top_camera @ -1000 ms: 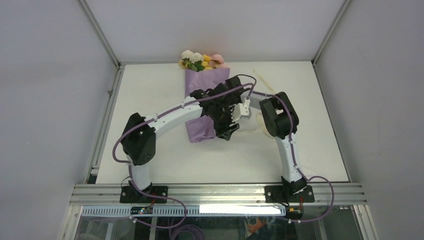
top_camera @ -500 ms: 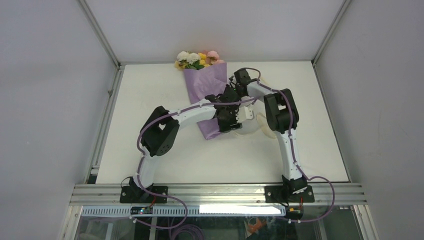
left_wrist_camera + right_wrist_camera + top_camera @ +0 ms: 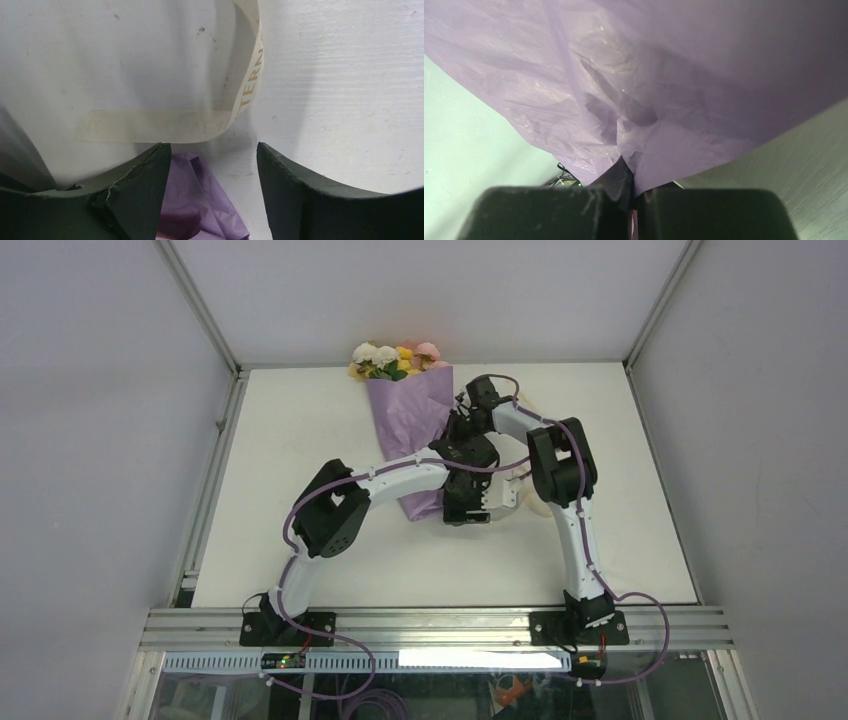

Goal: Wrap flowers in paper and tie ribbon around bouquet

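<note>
While my right gripper point(image 3: 630, 175) is pinched tight on a fold of the lilac paper point(image 3: 659, 75), my left gripper point(image 3: 214, 167) hangs with its 2 jaws apart and nothing between them, above the narrow tip of the bouquet point(image 3: 412, 425). The bouquet lies on the table point(image 3: 290, 440), its flowers point(image 3: 393, 356) at the middle of the far edge, its tip pointing toward the near edge. The cream ribbon point(image 3: 150, 125) lies in a curve on the table just beside that tip, toward the right edge, gold lettering on it.
</note>
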You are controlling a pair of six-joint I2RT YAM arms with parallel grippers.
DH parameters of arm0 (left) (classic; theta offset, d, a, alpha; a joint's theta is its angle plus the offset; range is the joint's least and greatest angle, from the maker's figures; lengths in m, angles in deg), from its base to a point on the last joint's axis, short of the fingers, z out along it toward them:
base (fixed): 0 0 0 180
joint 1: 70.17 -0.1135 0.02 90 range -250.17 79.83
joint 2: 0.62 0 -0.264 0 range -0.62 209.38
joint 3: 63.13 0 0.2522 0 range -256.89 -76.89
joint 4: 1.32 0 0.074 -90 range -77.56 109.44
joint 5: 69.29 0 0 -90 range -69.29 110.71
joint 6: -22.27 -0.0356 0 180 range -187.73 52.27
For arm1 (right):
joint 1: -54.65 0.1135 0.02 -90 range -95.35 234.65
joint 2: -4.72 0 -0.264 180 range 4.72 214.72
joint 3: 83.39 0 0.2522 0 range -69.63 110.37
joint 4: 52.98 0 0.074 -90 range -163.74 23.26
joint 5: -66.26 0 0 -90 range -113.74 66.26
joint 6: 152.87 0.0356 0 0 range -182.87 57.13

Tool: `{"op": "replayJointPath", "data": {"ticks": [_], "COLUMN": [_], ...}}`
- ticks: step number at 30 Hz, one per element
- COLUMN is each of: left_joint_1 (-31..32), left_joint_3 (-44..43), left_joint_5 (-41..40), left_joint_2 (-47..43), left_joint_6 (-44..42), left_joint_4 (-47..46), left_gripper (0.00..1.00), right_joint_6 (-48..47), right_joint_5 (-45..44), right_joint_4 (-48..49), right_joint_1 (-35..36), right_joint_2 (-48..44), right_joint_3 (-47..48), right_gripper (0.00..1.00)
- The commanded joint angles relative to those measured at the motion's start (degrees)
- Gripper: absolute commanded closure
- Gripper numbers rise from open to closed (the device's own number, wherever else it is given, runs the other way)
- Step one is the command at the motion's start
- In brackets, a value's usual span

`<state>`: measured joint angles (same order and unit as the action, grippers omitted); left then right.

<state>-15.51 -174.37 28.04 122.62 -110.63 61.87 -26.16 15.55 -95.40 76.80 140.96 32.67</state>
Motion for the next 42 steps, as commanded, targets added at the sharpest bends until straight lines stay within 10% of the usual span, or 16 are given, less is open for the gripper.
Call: {"op": "replayJointPath", "data": {"ticks": [1, 12, 20, 30, 42], "left_joint_1": [2.6, 6.1, 2.9, 3.2, 12.1], "left_joint_3": [-4.6, -13.6, -11.3, -5.2, -7.1], "left_joint_5": [9.2, 5.2, 27.5, 17.8, -3.4], "left_joint_2": [-0.2, -0.4, -7.3, -0.6, 6.9], "left_joint_6": [-3.0, -0.5, -17.8, -9.0, -10.4], "left_joint_4": [-2.7, 2.7, 12.1, -7.8, 2.2], "left_gripper": [0.33, 0.33, 0.3, 0.24, 0.38], "right_joint_6": [-3.6, -6.3, -7.4, -9.6, -10.5], "right_joint_5": [0.3, 0.4, 0.1, -0.6, -1.9], "right_joint_4": [-3.2, -6.3, -7.7, -10.7, -12.5], "right_joint_1": [0.2, -0.5, -0.8, -1.2, -1.9], "right_joint_2": [-0.7, 0.0, 0.3, 1.4, 1.9], "right_joint_3": [1.9, 3.8, 4.0, 5.5, 7.8], "right_gripper": [1.0, 1.0, 1.0, 1.0, 1.0]}}
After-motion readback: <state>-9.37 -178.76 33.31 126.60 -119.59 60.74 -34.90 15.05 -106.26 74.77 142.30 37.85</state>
